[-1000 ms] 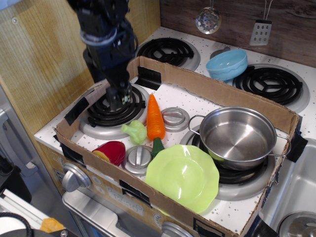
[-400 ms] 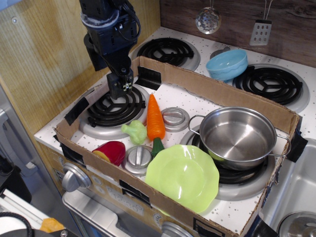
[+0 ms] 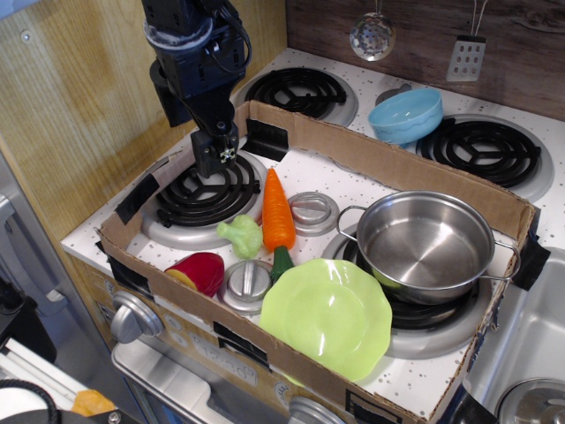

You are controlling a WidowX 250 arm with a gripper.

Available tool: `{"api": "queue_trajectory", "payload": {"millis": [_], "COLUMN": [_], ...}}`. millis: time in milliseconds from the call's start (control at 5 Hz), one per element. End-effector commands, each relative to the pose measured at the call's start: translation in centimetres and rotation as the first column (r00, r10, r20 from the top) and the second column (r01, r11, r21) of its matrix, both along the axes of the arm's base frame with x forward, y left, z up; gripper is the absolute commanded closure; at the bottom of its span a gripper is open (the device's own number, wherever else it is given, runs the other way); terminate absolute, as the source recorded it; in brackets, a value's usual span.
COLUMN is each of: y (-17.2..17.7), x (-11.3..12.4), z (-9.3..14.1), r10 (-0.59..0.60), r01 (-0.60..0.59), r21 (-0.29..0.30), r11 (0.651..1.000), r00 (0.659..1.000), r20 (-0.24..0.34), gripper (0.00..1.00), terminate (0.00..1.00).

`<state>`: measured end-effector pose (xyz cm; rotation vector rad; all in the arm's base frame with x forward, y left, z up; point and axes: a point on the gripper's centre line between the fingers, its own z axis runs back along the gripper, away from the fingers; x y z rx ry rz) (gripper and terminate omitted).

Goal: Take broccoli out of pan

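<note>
Single view, looking down at an angle on a toy stove worktop (image 3: 353, 172), white with speckles, ringed by a low cardboard wall (image 3: 388, 159).

Black robot arm comes down from upper left. Its fingers (image 3: 214, 157) hang over the front-left black coil burner (image 3: 205, 196), nothing between them; whether the tips touch each other cannot be made out at this angle.

Small pale lime-green plastic broccoli floret (image 3: 242, 236) lies on the worktop just in front of that burner, stalk pointing left, touching or almost touching the orange plastic carrot with dark green tip (image 3: 278, 216) on its right. It is outside the pan and well apart from the fingers.

Round shiny stainless-steel pan with two wire loop handles (image 3: 426, 245) sits on the front-right burner, upright, nothing inside it.

Scalloped lime-green plate (image 3: 327, 314) lies in front of the pan, its rim just beside the pan's wall. Red-and-yellow toy piece (image 3: 198, 271) rests near the front cardboard edge. Light blue bowl (image 3: 406, 116) sits beyond the cardboard, at the back.
</note>
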<state>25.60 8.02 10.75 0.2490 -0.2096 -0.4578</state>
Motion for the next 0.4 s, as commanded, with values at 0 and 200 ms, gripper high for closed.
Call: {"api": "queue_trajectory", "payload": {"millis": [0, 200], "y": [-0.63, -0.63], "x": [0.08, 0.08], "z": [1.94, 1.94], "r10": [-0.003, -0.003], "r01": [0.002, 0.002], "r21": [0.014, 0.014], "r11": [1.0, 1.0], "r00": [0.998, 0.998], "r20": [0.059, 0.059], "gripper": [0.0, 0.0], "terminate": [0.0, 1.0]}}
